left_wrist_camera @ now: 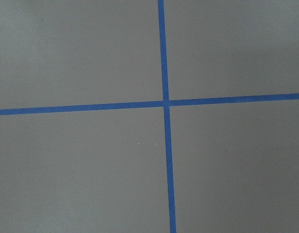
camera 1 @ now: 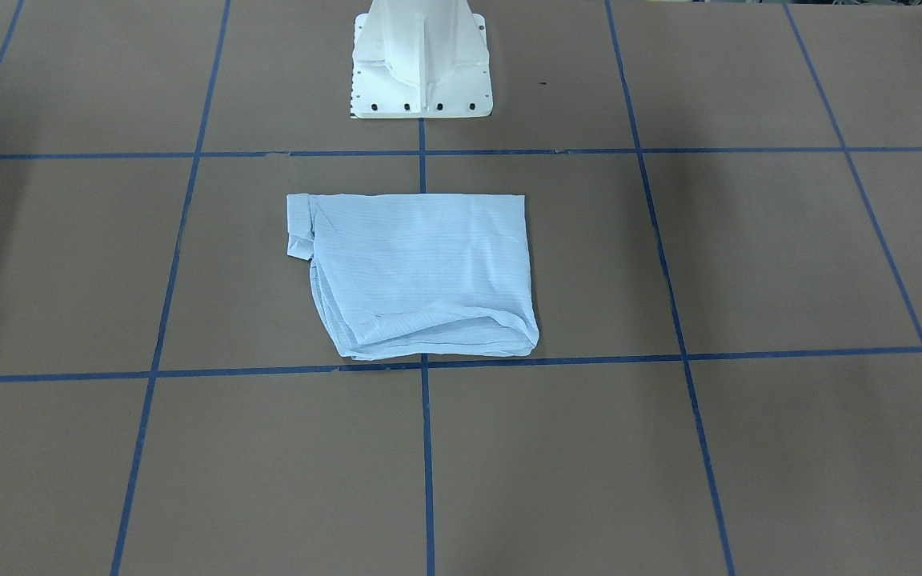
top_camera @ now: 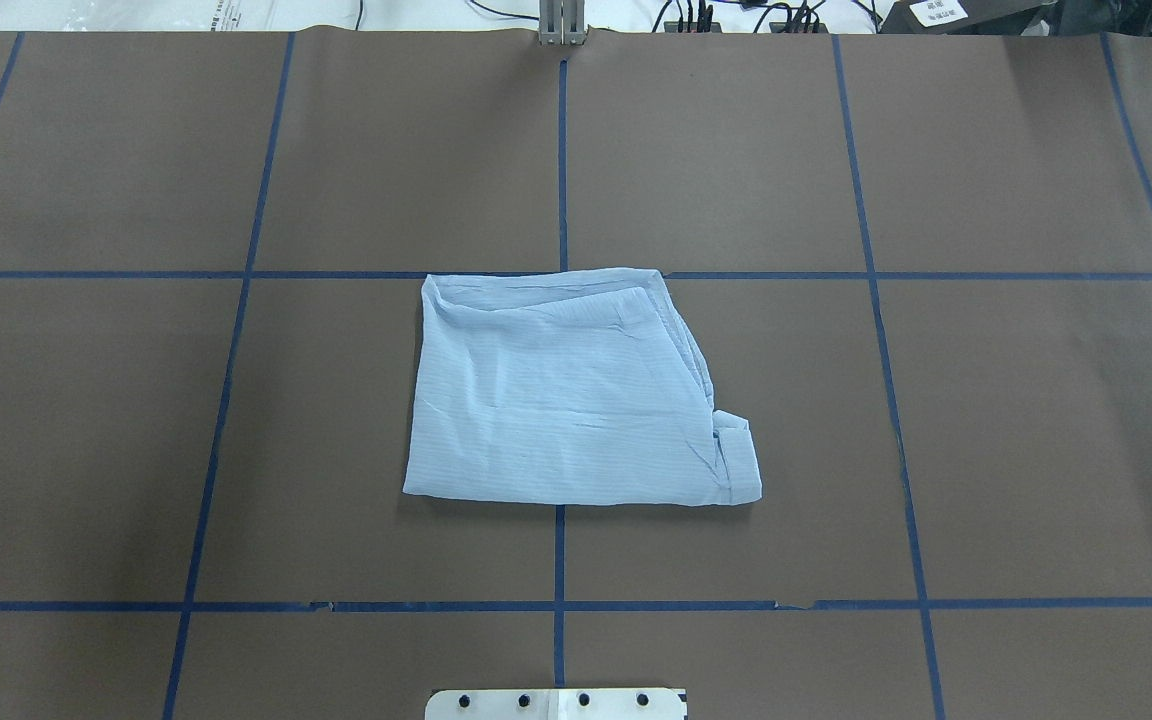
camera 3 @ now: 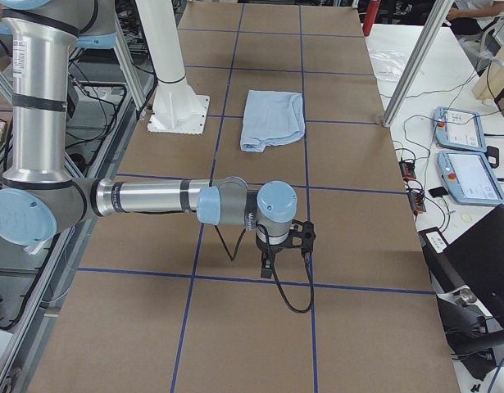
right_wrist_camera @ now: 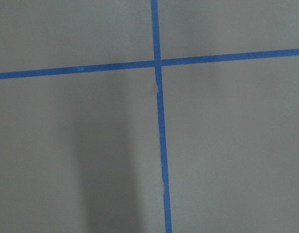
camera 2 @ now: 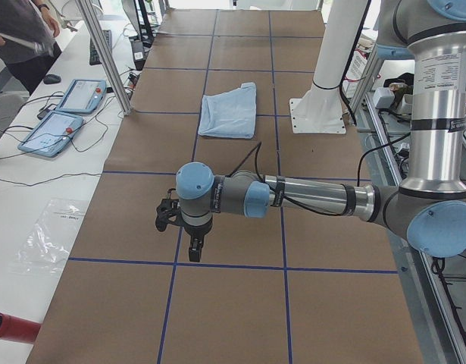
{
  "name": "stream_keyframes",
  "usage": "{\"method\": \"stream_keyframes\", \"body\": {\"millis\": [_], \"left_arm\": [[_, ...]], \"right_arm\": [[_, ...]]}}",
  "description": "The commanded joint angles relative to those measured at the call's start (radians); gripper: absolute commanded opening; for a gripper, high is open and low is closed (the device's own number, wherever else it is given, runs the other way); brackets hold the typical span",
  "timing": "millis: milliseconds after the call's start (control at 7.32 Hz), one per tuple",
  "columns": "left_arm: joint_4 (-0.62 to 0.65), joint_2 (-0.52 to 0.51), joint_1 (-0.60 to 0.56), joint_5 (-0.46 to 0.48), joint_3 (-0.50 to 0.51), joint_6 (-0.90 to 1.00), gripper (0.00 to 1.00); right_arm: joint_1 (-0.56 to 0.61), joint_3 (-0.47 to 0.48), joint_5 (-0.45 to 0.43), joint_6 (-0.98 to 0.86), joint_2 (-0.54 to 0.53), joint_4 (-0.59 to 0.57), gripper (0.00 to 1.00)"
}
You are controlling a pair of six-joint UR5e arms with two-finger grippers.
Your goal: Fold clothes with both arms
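**Shirt Lay Folded Mid-Desk, Both Arms Well Clear**

Nearest the lens in the left side view, the left arm (camera 2: 308,199) stretched low across the desk (top_camera: 1036,450), its left end effector (camera 2: 181,227) pointing down at bare brown paper. The right arm (camera 3: 153,198) mirrored it at the opposite end, with the right end effector (camera 3: 274,252) likewise over bare paper. Neither held any cloth. Whether their jaws stood open or closed could not be told, since both wrist cameras showed only blue tape lines (left_wrist_camera: 165,103).

The main risk appeared to be disturbing a fold that looked finished. The fabric looked thin and limp, so a pinch catching only the top layer would likely peel the packet open. A cuff (top_camera: 736,458) poked out at the near corner on the robot's right, and the stacked edges above it were loose enough to snag.

The shirt (top_camera: 576,390) lay in the desk's middle, in front of the white pedestal (camera 1: 421,64), astride the centre line. It was a pale-blue, faintly striped, roughly square packet, mildly wrinkled, with its far edge rolled.
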Motion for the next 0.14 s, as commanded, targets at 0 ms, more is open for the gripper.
{"method": "stream_keyframes", "body": {"millis": [0], "left_arm": [[0.0,-0.001,0.0,0.0,0.0,0.0,0.99]], "right_arm": [[0.0,0.005,-0.001,-0.001,0.0,0.0,1.0]]}}
